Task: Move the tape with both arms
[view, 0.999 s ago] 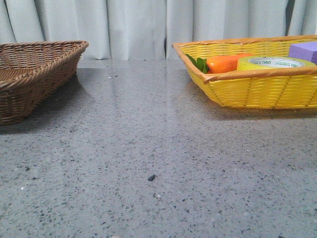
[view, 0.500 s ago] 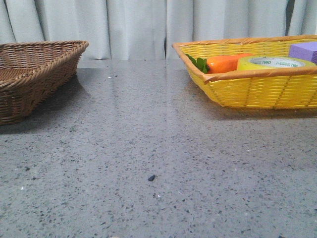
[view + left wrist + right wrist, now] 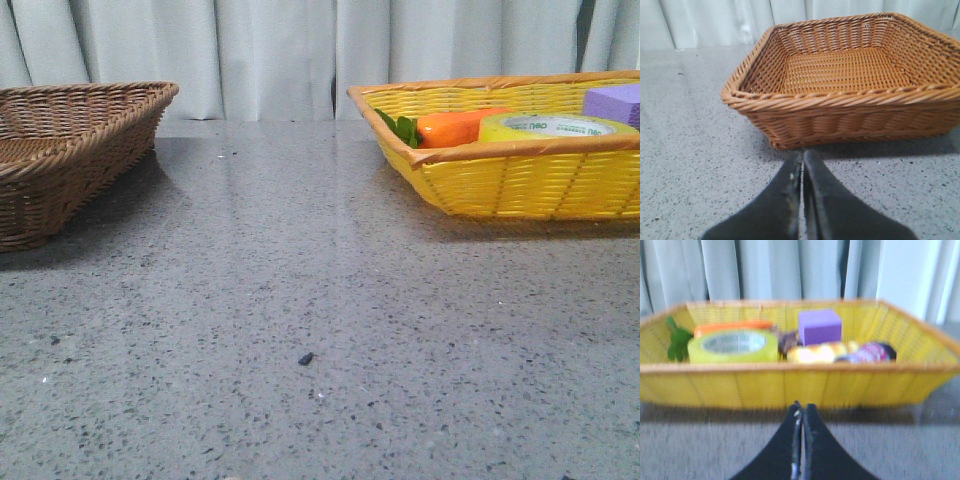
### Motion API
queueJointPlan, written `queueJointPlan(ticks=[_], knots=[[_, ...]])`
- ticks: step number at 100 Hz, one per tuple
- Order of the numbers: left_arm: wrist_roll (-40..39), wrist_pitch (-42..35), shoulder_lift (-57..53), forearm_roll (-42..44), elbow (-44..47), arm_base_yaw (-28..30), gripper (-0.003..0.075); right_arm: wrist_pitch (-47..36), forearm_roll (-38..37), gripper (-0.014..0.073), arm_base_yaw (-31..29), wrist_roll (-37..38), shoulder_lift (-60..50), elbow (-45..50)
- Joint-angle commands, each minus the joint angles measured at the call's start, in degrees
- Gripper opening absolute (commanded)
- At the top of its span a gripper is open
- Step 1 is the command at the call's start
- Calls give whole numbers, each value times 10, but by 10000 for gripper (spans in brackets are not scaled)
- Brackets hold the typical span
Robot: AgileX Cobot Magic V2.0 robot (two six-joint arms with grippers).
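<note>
The wide roll of glossy yellow packing tape lies flat inside the yellow woven basket at the right of the speckled grey worktop, just beside the orange toy carrot and near the purple foam block. The right wrist view also shows a shiny yellow packet and a dark wrapped item close to the roll. The brown wicker basket stands well apart at the left and looks bare inside.

Both arms wait in front of their baskets. The left pincer is pressed together with nothing in it, and the right pincer is likewise pressed together and bare.

The risks, as I judge them: the right pincer must spread before it drops over the basket rim, or it will knock the wall or push the roll aside. The carrot sits so near that a finger could catch it. The glossy roll may slip at the handover between the arms.

Against the front views of half a second and a second ago, nothing on the worktop has shifted
</note>
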Motion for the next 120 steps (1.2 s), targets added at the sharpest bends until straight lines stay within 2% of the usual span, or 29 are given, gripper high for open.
queueJointPlan(ticks=[1,20,38,56,67,84,104,120], knots=[[-4,-53,-16,1,5,0,-21,-103,-4,-66,-4,0,-11,12],[-4,-82,-16,1,5,0,-21,-119,-4,-66,-4,0,-11,12],[-6,-110,-16,-5,4,0,-21,-37,1,-66,-4,0,-10,11],[-7,-113,-8,-50,-17,0,-21,-15,35,-66,-4,0,16,-9],[-7,-108,15,-47,-55,0,-21,29,35,-66,-4,0,58,-53],[-7,-107,78,-47,-132,0,-21,143,51,-66,-4,0,149,-162],[-7,-113,154,-47,-195,0,-21,112,56,-66,1,0,202,-221],[-7,-116,197,-50,-231,0,-21,146,54,-66,1,0,257,-278]])
